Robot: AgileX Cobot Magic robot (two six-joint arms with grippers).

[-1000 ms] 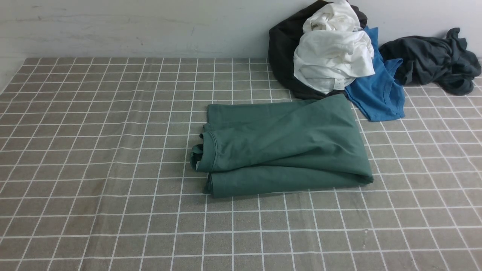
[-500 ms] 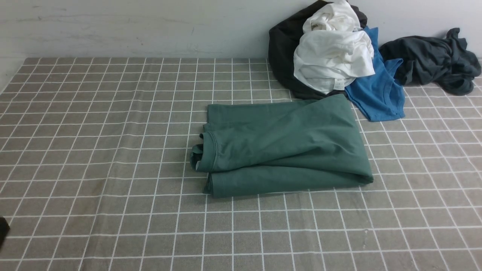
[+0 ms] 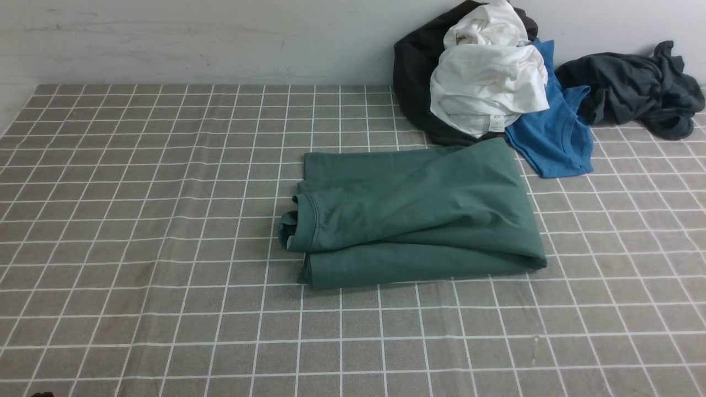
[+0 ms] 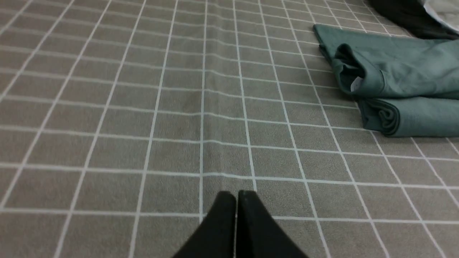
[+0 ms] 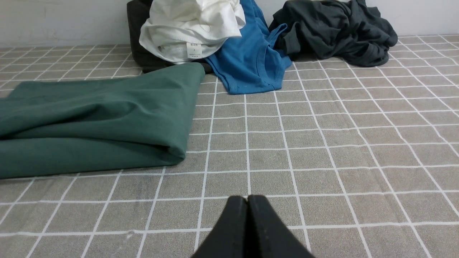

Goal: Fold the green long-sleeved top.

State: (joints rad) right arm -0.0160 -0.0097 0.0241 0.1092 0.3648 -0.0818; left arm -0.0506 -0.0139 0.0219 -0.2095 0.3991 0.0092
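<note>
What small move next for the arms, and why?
Probably none beyond keeping both arms back: the green top already lies folded in a compact bundle on the cloth, and the left gripper and right gripper are shut, empty and clear of it.

front cam high up looking forward over the surface (image 3: 165, 220), both wrist cams low, close, sharing the green top (image 3: 413, 215)
</note>
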